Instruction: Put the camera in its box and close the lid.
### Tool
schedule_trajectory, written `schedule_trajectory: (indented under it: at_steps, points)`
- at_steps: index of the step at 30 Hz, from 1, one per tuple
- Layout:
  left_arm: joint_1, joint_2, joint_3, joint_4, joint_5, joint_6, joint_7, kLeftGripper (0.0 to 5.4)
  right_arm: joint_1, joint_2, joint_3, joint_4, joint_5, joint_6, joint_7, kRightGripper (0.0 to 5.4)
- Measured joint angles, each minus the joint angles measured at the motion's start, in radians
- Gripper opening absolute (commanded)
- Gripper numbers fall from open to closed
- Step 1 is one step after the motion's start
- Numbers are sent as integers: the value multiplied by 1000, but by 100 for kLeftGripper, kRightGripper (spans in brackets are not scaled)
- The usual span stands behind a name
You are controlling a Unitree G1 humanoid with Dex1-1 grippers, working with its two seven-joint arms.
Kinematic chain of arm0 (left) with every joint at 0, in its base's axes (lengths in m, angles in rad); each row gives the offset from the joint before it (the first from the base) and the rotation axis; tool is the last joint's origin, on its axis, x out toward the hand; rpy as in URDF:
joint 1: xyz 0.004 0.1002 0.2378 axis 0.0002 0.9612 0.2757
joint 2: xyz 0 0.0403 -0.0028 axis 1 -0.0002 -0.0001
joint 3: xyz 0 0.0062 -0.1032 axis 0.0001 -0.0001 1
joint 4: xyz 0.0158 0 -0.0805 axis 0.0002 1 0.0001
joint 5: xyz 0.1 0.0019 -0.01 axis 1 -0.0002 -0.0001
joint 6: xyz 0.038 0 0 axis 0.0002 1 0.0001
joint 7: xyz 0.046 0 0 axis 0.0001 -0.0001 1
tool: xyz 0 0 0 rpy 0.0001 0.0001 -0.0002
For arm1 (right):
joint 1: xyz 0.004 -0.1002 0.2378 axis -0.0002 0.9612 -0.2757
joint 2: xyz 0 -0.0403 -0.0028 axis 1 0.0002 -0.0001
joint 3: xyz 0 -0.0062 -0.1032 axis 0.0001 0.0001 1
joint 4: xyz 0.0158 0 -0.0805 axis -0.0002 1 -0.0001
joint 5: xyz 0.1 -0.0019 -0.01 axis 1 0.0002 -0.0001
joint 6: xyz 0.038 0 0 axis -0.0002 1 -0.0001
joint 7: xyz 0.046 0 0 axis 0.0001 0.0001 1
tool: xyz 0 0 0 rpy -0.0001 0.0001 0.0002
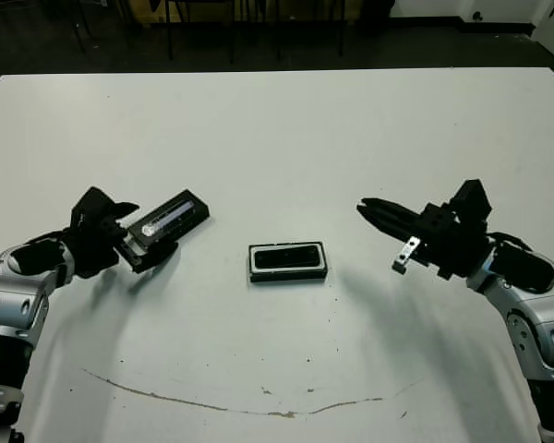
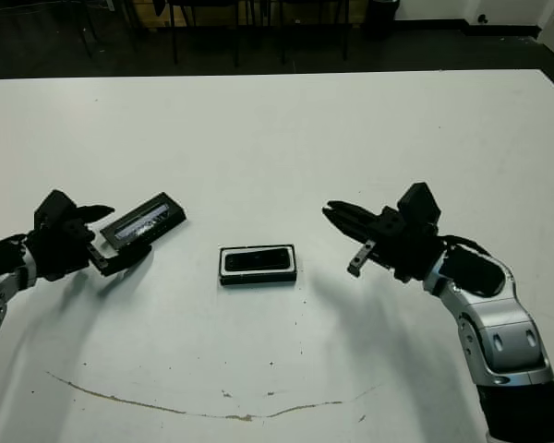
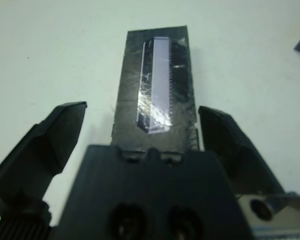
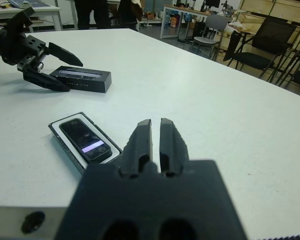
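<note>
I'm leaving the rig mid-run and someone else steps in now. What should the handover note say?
Left gripper: open, fingers either side of the lid's near end, not clamped.
Right gripper: shut, empty, hovering to the right of the box.
Camera: already lying in the box at table centre.
Lid: flat on the table, left of the box, window strip up.
Done: camera boxed.
Left: grasp the lid, carry it over, close the box.

Lid [image 3: 157, 90] near end hidden — behind left pincer [image 3: 140, 145] body.
</note>
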Motion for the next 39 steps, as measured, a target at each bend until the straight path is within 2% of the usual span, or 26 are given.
schedule_trajectory:
  at_steps: [8, 13, 21, 26, 32, 39]
  points:
    - [-1, -21, -13, 24, -17, -35, -53, 363, 12, 2, -9, 19, 26, -11, 21, 0]
    - [-1, -22, -22, 24, -31, -53, -103, 281, 13, 8, -13, 52, 34, -47, 45, 0]
    - [10, -22, -16, 13, -37, -56, -122, 280, 11, 28, -13, 93, 43, -77, 63, 0]
    - [51, -24, 27, -9, -60, -57, -83, 280, 11, 35, -13, 93, 42, -80, 59, 0]
    - [110, -27, 63, -111, -125, -40, -89, 280, 13, 34, -14, 44, 30, -32, 5, 0]
    - [123, 9, 78, -285, -215, 45, -156, 280, 12, 32, -31, 40, 71, 48, 4, 0]
